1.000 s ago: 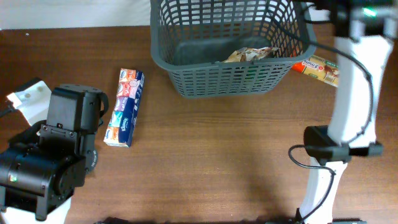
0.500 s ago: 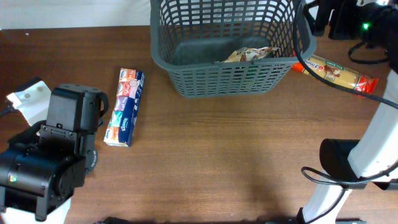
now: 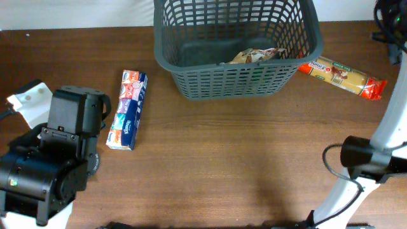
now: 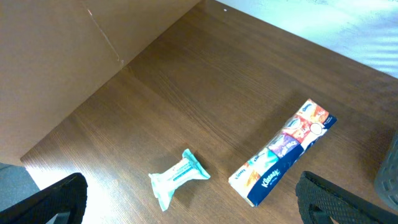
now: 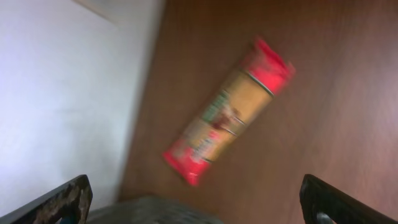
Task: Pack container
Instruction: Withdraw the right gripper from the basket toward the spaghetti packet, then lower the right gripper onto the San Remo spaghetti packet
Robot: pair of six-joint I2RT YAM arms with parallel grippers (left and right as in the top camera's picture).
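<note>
Container (image 3: 235,79) sits upright at the far edge of the table (image 3: 222,159), approx ctr, open top up. 1 crinkled brownish snack pkt (image 3: 257,56) lies on its base, toward the R wall.

Pasta pkt (image 3: 343,77), red ends w/ a yellow middle, lies flat on the table outside the container, just beside its R side. Can't tell if its near end touches the wall. Tissue pack (image 3: 127,109) lies flat to the L of the container, well apart from it, long axis running roughly front to back.

L arm (image 3: 57,159) is bunched at the near L corner. In the L wrist view the L gripper (image 4: 199,208) is released: its 2 fingertips (image 4: 56,202) sit at opposite bottom corners, wide apart, nothing between them. It hangs above the table. Below it lie the tissue pack and a small teal-white sachet (image 4: 177,177), near each other but not touching.

R arm (image 3: 388,127) stands at the R edge, its top end running out of the overhead view. R wrist view is blurred. R gripper (image 5: 199,205) is likewise released, fingertips (image 5: 62,198) spread to both bottom corners, grasping nothing, up in the air above the pasta pkt, which lies diagonally on the wood.
</note>
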